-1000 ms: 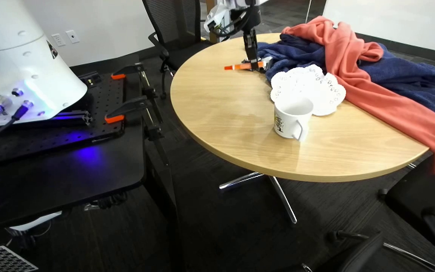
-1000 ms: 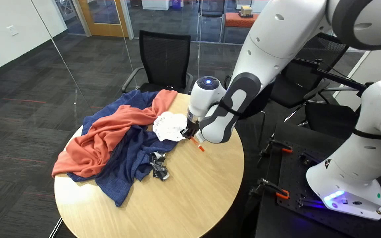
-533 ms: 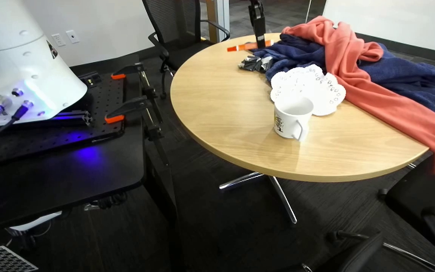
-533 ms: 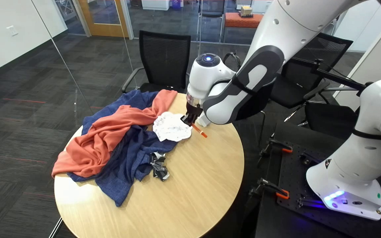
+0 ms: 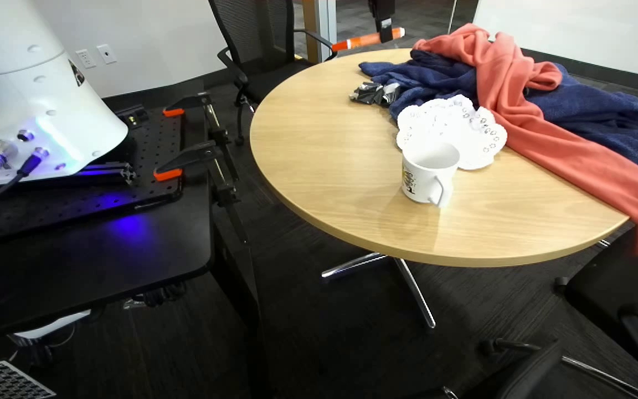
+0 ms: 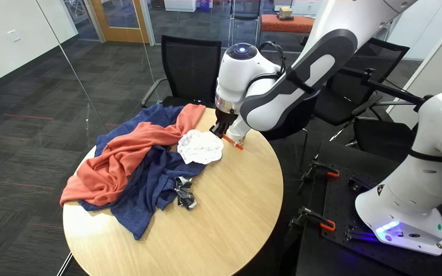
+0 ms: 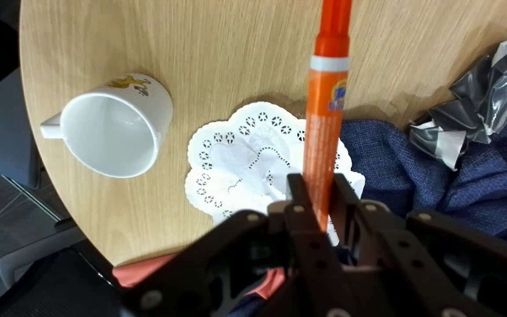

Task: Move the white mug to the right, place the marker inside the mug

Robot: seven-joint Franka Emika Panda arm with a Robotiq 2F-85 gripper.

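Observation:
The white mug (image 5: 428, 176) stands upright on the round wooden table, with a printed picture on its side. In the wrist view the mug (image 7: 115, 127) is at the left, its handle toward the table edge. In an exterior view the arm mostly hides it. My gripper (image 7: 318, 182) is shut on the orange marker (image 7: 327, 103), one finger on each side. The red-orange cap end points away from the gripper. In both exterior views the marker (image 5: 368, 41) (image 6: 233, 142) is held roughly level, above the table and apart from the mug.
A white lacy doily (image 5: 463, 133) lies beside the mug. A black crumpled wrapper (image 6: 185, 193) lies by a navy cloth (image 6: 148, 195). A coral cloth (image 6: 129, 153) lies over the navy one and hangs past the table edge. Black chairs (image 6: 191, 69) stand around the table (image 6: 221, 226).
My gripper has risen from near the table with the marker in it, the marker staying roughly level. The mug, doily, wrapper and cloths have not moved.

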